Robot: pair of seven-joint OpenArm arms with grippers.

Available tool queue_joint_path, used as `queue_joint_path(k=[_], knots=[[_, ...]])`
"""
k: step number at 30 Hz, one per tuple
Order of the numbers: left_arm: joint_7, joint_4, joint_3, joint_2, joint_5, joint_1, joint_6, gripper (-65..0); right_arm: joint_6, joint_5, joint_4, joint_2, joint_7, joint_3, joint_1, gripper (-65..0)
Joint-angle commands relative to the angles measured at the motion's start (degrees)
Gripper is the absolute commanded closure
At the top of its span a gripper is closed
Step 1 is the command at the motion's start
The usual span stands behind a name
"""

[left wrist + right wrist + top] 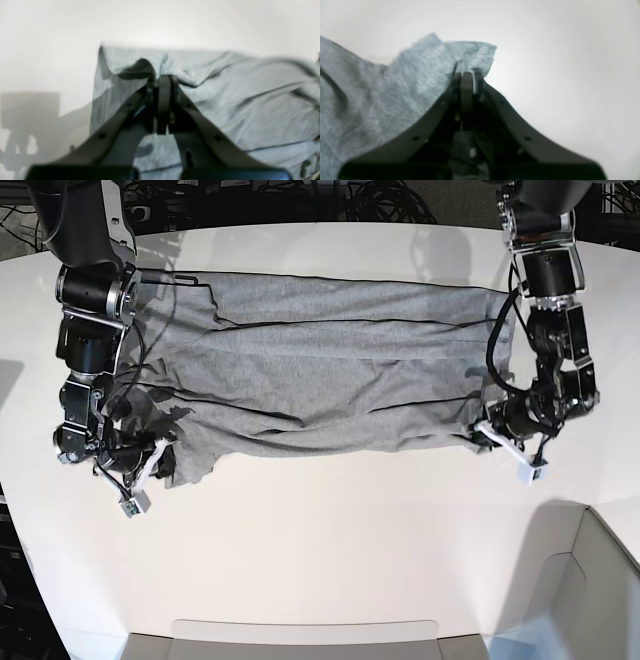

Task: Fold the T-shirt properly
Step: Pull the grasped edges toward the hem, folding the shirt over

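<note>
The T-shirt (330, 375) lies spread across the white table (330, 530), already doubled lengthwise into a wide band. At its near edge, the right gripper (467, 75) pinches one corner and the left gripper (163, 80) pinches the other, both clamped on cloth. The step looks like a fresh grasp for the next fold; next, both corners should lift together and carry evenly across the shirt.

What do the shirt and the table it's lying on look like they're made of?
The T-shirt looks like soft knit cotton jersey, matte: its grey is flecked lighter and darker, and it drapes in loose folds and wrinkles. The exact fibre cannot be told. The table looks like a hard, smooth white board, perhaps laminate or painted: it is even in colour, takes crisp shadows and shows only a faint sheen.
</note>
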Motion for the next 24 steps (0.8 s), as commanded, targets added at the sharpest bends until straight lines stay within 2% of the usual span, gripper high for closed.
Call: queue_joint_path(k=[1,9,12,16,22,24], knots=[[-0.6,1.0,-0.3,-0.8,-0.6,-1.8,-0.2,0.0,0.6,1.2,2.6,0.6,1.2,0.2,2.3,0.0],[-0.6,1.0,-0.4,-1.1,-0.6,-4.2,-0.2,0.0,0.6,1.3,14.7,-0.6,-6.0,0.2,2.3,0.0],[-0.2,1.0,-4.2,-1.1,-0.7,-4.2,-0.3,0.0,0.6,1.5,20.3,-0.9,-9.5,0.2,1.2,0.0],[2.3,1.2,-8.5,-1.2,-0.7,-4.2,-0.5,0.0,0.6,6.4,27.2,-0.7,-13.7,0.2,-1.3,0.0],[6.3,6.9,-8.6,-1.2,-0.7,-4.2,-0.5,0.0,0.6,11.4,36.0,0.3,-19.2,0.4,-6.8,0.0],[8.2,9.1,-8.9,-1.2,-0.7,-4.2,-0.5,0.0,0.6,12.3,39.5,0.0,-20.5,2.4,-9.3,0.0]])
